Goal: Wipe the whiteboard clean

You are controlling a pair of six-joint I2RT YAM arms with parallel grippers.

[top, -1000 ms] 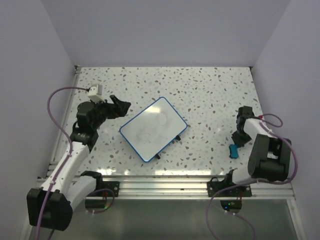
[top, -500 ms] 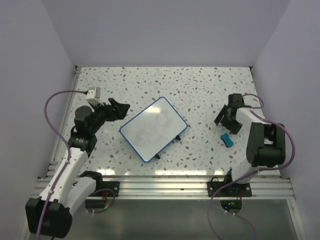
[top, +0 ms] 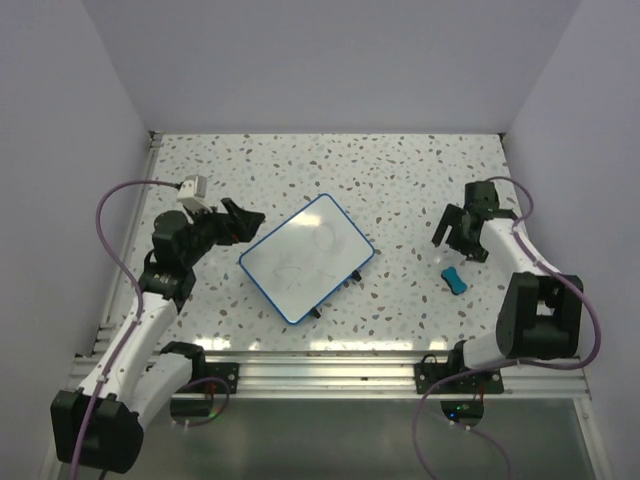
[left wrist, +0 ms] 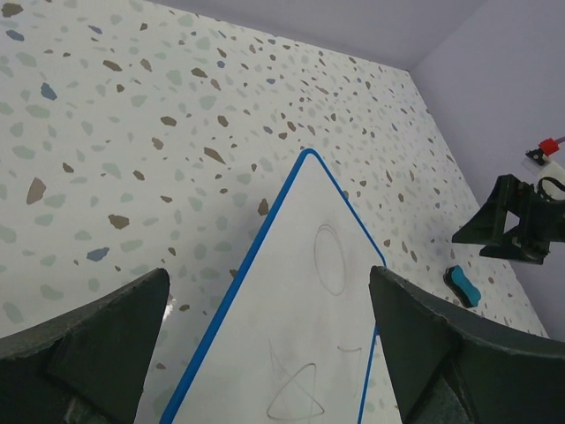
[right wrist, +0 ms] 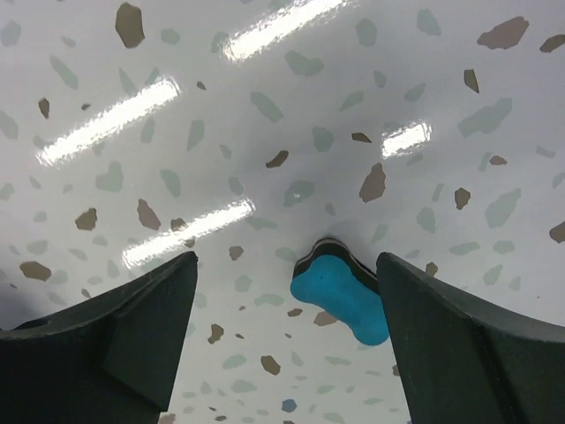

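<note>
The whiteboard (top: 307,258) lies flat on the speckled table near the middle, turned at an angle, with faint grey scribbles on it. In the left wrist view the whiteboard (left wrist: 300,309) shows an oval and a triangle drawn in grey. My left gripper (top: 243,221) hovers open just left of the board's upper left edge, nothing between its fingers (left wrist: 84,344). At the right, a small blue eraser (top: 453,278) lies on the table. My right gripper (top: 461,238) is open above and just behind it. The eraser (right wrist: 342,300) sits between the fingers in the right wrist view, untouched.
Grey walls close in the table on the left, back and right. A metal rail (top: 330,375) runs along the near edge by the arm bases. Purple cables loop from both arms.
My right gripper has opened and let go of the blue eraser, which moved up and left from the near right before being set down. The right arm then lifted away. The left gripper shifted slightly.
</note>
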